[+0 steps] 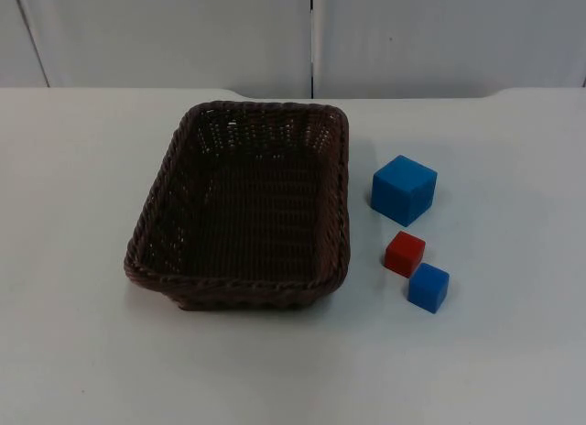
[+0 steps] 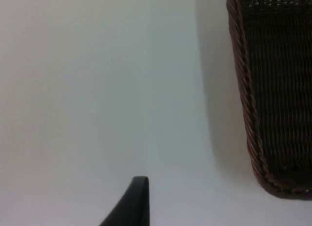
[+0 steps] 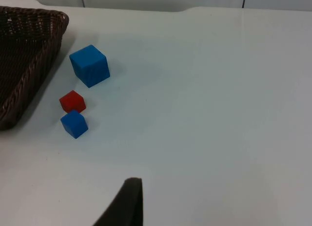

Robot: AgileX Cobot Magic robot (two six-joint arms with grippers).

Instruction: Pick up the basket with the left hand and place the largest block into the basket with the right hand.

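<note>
At the middle of the white bench (image 1: pixel 82 352) stands the basket (image 1: pixel 236 284), a dark brown woven rectangle resting flat with its open side up and nothing inside it. Its long sides run from near to far, and its far end lies towards the grey partition wall (image 1: pixel 183 31).

To the right of the basket three cubes sit on the bench in a loose line from far to near. The large blue block (image 1: pixel 404 189) is the farthest and the biggest of the three. It stands just beside the basket's right wall but apart from it, turned so that one edge points to the near side. Nearer than it is the small red block (image 1: pixel 405 254), apart from the large one. The small blue block (image 1: pixel 428 287) is nearest of all, just beside the red block on its near right. Whether those two touch at a corner cannot be told.

The left gripper (image 2: pixel 134 201) hangs over bare bench to the left of the basket, near the woven outer wall but not touching it. Whether it is wide or narrow cannot be told. The right gripper (image 3: pixel 127 201) hangs over bare bench to the near right of the blocks, well apart from all three. Its opening cannot be told either. Neither gripper holds anything that can be seen.
</note>
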